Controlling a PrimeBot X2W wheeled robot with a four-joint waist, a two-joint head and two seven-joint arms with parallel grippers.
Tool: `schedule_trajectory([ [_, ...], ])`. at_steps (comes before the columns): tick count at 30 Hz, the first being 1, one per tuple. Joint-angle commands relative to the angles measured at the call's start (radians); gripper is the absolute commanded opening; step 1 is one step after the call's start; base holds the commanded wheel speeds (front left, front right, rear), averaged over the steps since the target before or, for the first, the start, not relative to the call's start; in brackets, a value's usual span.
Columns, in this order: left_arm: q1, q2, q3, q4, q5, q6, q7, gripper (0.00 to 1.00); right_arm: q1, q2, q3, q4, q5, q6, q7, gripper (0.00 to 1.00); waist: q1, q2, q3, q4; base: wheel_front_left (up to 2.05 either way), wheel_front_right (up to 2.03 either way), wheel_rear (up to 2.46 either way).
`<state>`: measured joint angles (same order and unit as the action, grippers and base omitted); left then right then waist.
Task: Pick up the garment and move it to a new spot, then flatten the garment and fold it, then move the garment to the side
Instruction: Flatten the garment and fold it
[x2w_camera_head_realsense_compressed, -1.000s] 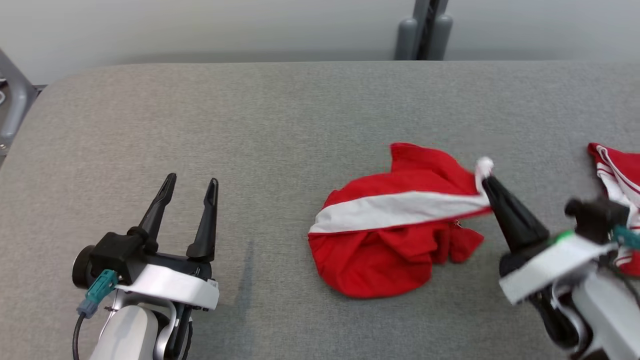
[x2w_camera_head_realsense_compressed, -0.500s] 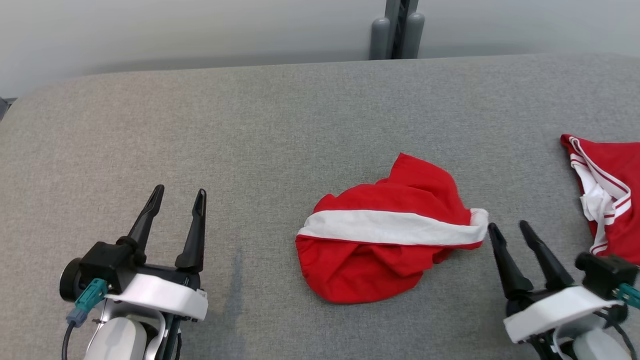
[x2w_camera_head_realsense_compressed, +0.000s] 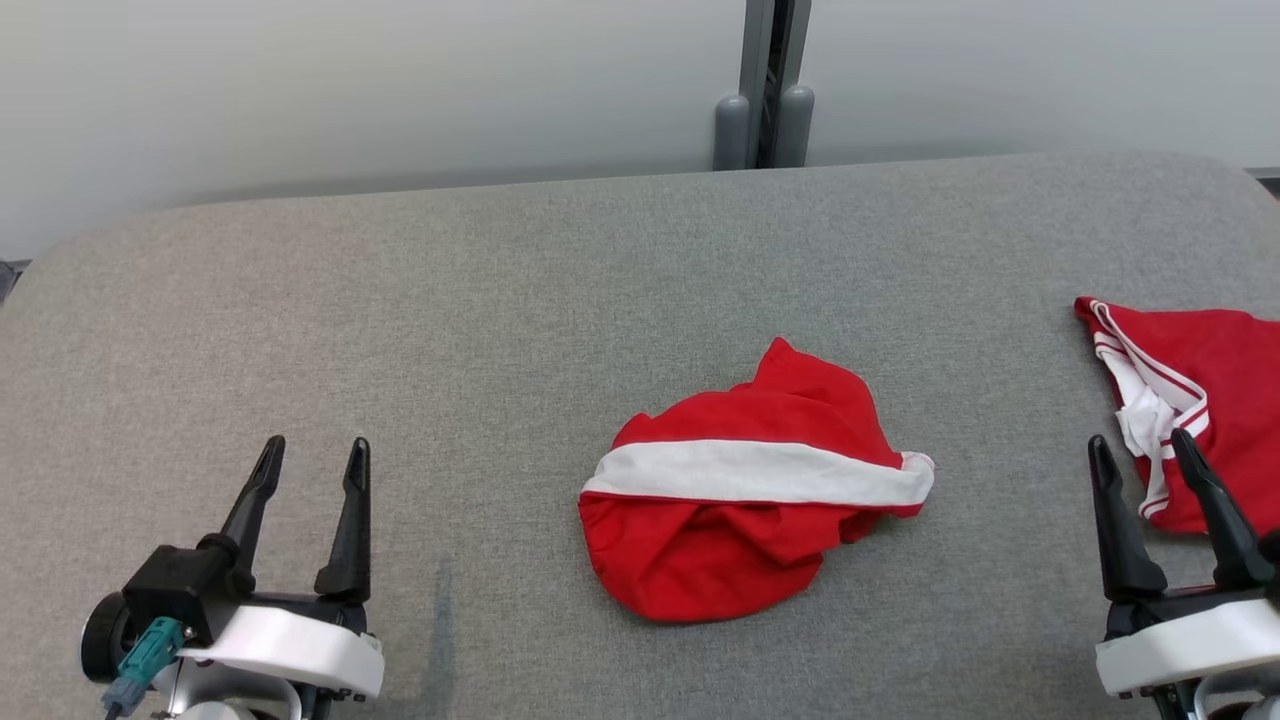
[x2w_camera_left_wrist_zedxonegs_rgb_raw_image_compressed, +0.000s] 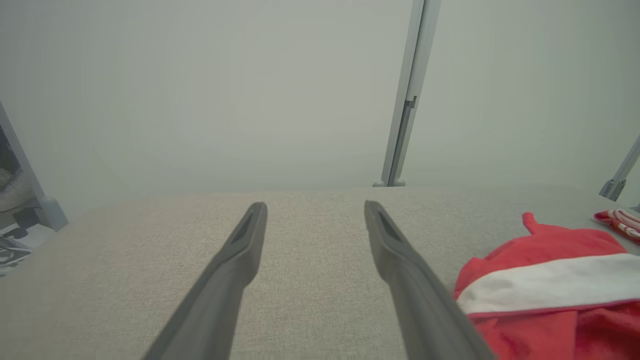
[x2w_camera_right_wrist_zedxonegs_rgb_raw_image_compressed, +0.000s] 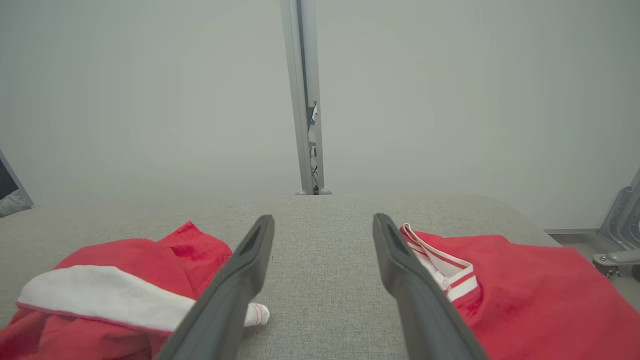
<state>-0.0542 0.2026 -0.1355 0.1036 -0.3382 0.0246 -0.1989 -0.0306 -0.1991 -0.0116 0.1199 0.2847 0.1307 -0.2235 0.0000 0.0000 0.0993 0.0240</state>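
The crumpled garment (x2w_camera_head_realsense_compressed: 745, 500) lies loose on the grey padded table (x2w_camera_head_realsense_compressed: 500, 320), a little below and right of the middle of the head view. It is a red heap crossed by a broad white band, with a red peak pointing to the top of the frame and a small white tip at its right end. Nothing grips it. In the left wrist view it fills the lower right corner (x2w_camera_left_wrist_zedxonegs_rgb_raw_image_compressed: 545, 280). In the right wrist view it sits at the lower left (x2w_camera_right_wrist_zedxonegs_rgb_raw_image_compressed: 100, 290).

The right gripper (x2w_camera_head_realsense_compressed: 1140, 440) stands at the lower right of the head view, apart from the heap's right end. Its two dark fingers are spread wide with bare grey cloth between them, and it holds nothing. Its own camera shows the same wide gap (x2w_camera_right_wrist_zedxonegs_rgb_raw_image_compressed: 324, 218).

A second red garment (x2w_camera_head_realsense_compressed: 1200, 400) with white striped trim lies at the right edge of the head view. The right gripper's outer finger crosses the lower edge of that garment in the frame, and I cannot tell whether they touch. In the right wrist view this garment spreads over the lower right (x2w_camera_right_wrist_zedxonegs_rgb_raw_image_compressed: 525, 290), with its striped hem just beside that finger.

The left gripper (x2w_camera_head_realsense_compressed: 315, 445) is at the lower left of the head view, well apart from both garments. Its fingers are parted wide over bare table and hold nothing, as its wrist view confirms (x2w_camera_left_wrist_zedxonegs_rgb_raw_image_compressed: 315, 205).

A grey post (x2w_camera_head_realsense_compressed: 765, 90) rises behind the table's far edge.
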Motion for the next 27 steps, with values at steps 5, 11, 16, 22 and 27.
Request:
schedule_trajectory([
  [5,0.046,0.000,-0.004,-0.019,-0.005,0.018,0.010,1.00,0.059,0.034,-0.026,-0.077,-0.038,0.000,0.057,1.00,0.0000,0.0000,-0.034,0.008,0.00,0.00,0.00],
  [11,0.065,0.000,-0.016,-0.027,-0.009,0.019,0.020,1.00,0.091,0.051,-0.036,-0.121,-0.047,0.000,0.091,1.00,0.0000,0.0000,-0.044,0.014,0.00,0.00,0.00],
  [16,0.040,0.004,-0.031,-0.029,-0.012,0.004,0.027,1.00,0.095,0.053,-0.031,-0.139,-0.043,0.000,0.105,1.00,0.0000,0.0000,-0.038,0.009,0.00,0.00,0.00],
  [22,-0.069,-0.020,-0.075,0.025,-0.059,-0.057,0.099,1.00,0.067,0.049,-0.009,-0.157,-0.036,0.000,0.114,1.00,0.0000,0.0000,0.004,-0.021,0.00,0.00,0.00],
  [27,-0.186,-0.039,-0.125,0.148,-0.109,-0.102,0.239,1.00,0.038,0.045,0.010,-0.151,-0.030,0.000,0.109,1.00,0.0000,0.0000,0.048,-0.068,0.00,0.00,0.00],
])
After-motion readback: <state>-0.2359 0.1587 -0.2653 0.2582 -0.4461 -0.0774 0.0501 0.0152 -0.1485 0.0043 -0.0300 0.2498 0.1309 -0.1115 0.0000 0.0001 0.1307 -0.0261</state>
